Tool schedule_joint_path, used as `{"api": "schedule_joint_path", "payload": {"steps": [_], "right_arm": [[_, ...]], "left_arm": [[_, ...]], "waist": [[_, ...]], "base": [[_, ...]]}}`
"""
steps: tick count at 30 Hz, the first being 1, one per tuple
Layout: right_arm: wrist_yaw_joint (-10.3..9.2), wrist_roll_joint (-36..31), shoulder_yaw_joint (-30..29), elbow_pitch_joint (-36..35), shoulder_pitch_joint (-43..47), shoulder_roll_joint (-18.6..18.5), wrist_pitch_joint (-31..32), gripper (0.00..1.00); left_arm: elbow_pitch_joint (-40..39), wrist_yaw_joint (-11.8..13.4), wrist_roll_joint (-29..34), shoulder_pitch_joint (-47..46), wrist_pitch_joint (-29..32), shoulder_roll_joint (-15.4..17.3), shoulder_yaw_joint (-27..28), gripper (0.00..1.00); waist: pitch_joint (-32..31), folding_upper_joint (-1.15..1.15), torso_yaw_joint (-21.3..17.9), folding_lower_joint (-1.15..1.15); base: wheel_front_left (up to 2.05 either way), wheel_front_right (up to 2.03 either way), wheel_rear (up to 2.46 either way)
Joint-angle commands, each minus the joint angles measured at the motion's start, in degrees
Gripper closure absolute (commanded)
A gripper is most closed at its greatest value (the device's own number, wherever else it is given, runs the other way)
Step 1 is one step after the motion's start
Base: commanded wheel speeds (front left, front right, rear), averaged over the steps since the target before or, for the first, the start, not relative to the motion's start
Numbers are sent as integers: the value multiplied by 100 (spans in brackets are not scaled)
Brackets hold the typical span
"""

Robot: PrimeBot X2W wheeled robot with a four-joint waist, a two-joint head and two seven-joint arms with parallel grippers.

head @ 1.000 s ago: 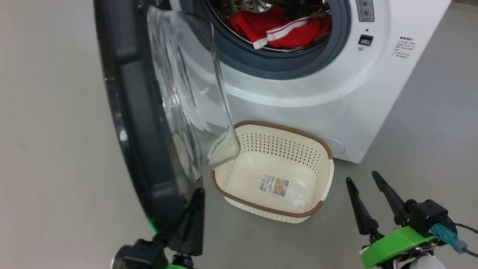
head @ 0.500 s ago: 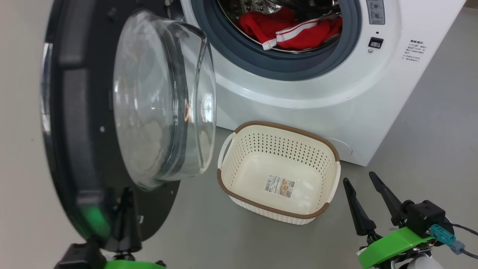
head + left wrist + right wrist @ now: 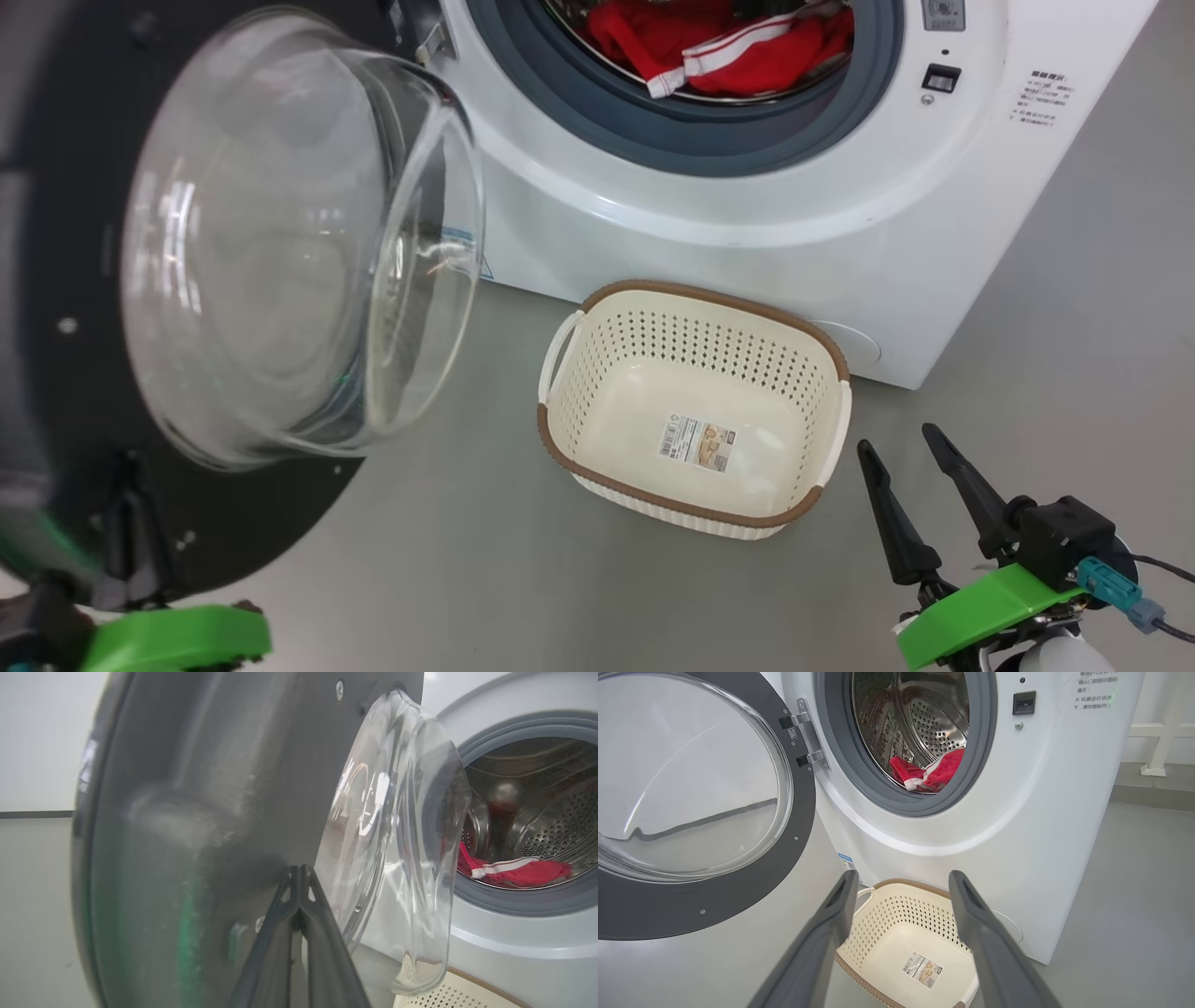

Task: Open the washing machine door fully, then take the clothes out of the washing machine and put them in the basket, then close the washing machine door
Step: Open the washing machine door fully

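Grey floor (image 3: 1074,355) lies bare right of the basket (image 3: 709,301), so the right tool (image 3: 896,441), fingers apart, has room to rise to the red clothes (image 3: 747,47) in the washing machine (image 3: 747,233). The left tool (image 3: 299,877), pinched together, touches the washing machine door (image 3: 280,243). If it slips, the door may swing back toward the opening.

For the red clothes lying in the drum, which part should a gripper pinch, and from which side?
Probably the raised white-trimmed fold of the clothes, nearest the grey gasket. Come straight in from the front through the opening: the washing machine door is swung aside to the left, and the open right gripper is free.
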Motion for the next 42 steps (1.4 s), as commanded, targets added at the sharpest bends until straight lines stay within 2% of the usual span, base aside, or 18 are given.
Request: {"api": "schedule_joint_path", "payload": {"steps": [1, 8, 17, 27, 34, 42], "right_arm": [[37, -23, 143, -150, -209, -54, -37, 0], [37, -28, 144, -158, -271, -102, -37, 0], [37, -31, 145, -193, -392, -167, -37, 0], [37, -47, 118, -254, -563, -290, -37, 0], [37, -54, 99, -263, -620, -352, -37, 0], [37, -53, 112, -226, -603, -369, -37, 0]], "left_arm": [[-81, -5, 89, -214, -31, 131, 359, 100], [269, -237, 418, -653, -31, 159, 1245, 100], [875, -563, 736, -1361, -31, 458, 2073, 100], [1524, -769, 989, -2012, -31, 688, 2623, 100], [1952, -865, 1174, -2322, -31, 843, 2809, 100], [2112, -925, 1299, -2413, -31, 842, 2901, 100]], "waist": [[41, 0, -15, 0], [194, 0, -58, 0], [434, 0, -124, 0], [746, 0, -171, 0], [819, 0, -188, 0], [705, 0, -182, 0]], "base": [[0, 0, 0], [0, 0, 0], [0, 0, 0], [0, 0, 0], [0, 0, 0], [0, 0, 0]]}}
